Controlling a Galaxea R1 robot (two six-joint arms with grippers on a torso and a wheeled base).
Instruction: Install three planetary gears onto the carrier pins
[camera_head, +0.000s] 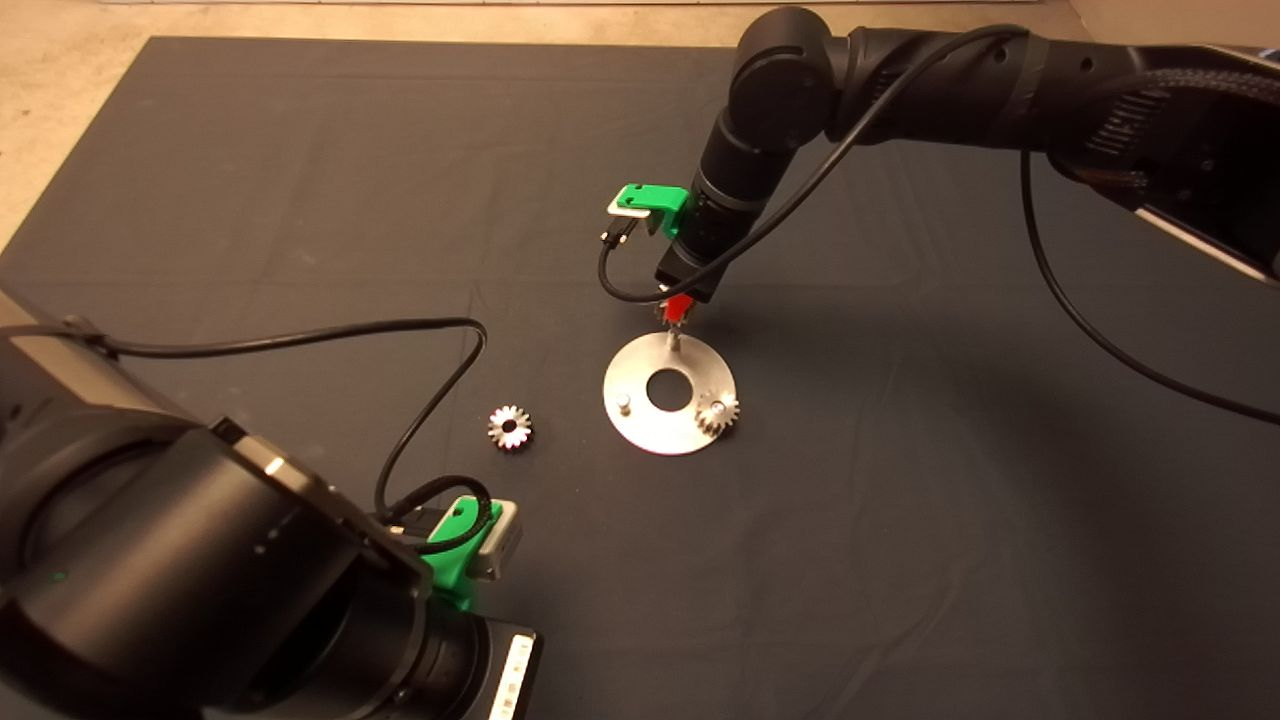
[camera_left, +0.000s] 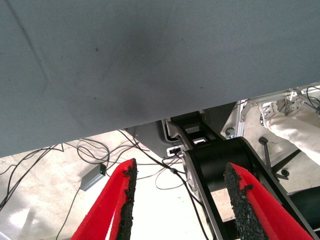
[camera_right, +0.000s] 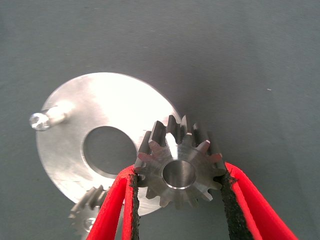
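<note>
The round silver carrier disc (camera_head: 650, 420) lies mid-mat with a large centre hole. One planetary gear (camera_head: 717, 411) sits on its right pin. A bare pin (camera_head: 623, 403) stands at its left and another (camera_head: 674, 338) at its far edge. A loose gear (camera_head: 510, 427) lies on the mat left of the disc. My right gripper (camera_head: 676, 318) is shut on a third gear (camera_right: 179, 170) and holds it just above the far pin. The right wrist view shows the disc (camera_right: 100, 115), a bare pin (camera_right: 47, 117) and the mounted gear (camera_right: 87, 215). My left gripper (camera_left: 180, 200) is open and empty, parked at the lower left.
The left arm's black body (camera_head: 180, 580) and its cable (camera_head: 420, 420) fill the lower left of the mat, close to the loose gear. In the left wrist view, past the mat's edge (camera_left: 150, 120), floor cables and a person's leg (camera_left: 292, 130) show.
</note>
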